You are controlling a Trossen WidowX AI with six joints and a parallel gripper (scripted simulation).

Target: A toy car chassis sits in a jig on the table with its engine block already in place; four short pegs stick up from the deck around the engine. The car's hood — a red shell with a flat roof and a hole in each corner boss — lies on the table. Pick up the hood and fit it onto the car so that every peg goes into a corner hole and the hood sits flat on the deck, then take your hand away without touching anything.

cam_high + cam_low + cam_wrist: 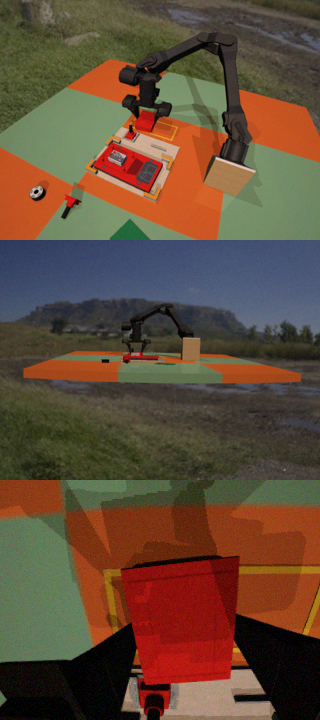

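The hood (145, 122) (182, 630), a red shell, is between the fingers of my gripper (146, 119) (136, 351) (181, 622), which is shut on its two sides. It is over the left part of the yellow outline, behind the jig (169, 149) (200, 700); whether it touches the table I cannot tell. Its corner holes are not visible. The red chassis (121, 171) (144, 357) sits in the jig between orange corner brackets. The grey engine block (117, 158) (135, 353) is on its deck, with short red pegs around it.
A red piece with a black post (130, 135) (154, 702) stands on the jig's back left, close to the hood. A similar piece (70, 202) and a wheel (36, 192) (105, 360) lie front left. A wooden block (228, 175) (191, 349) is at the arm's base.
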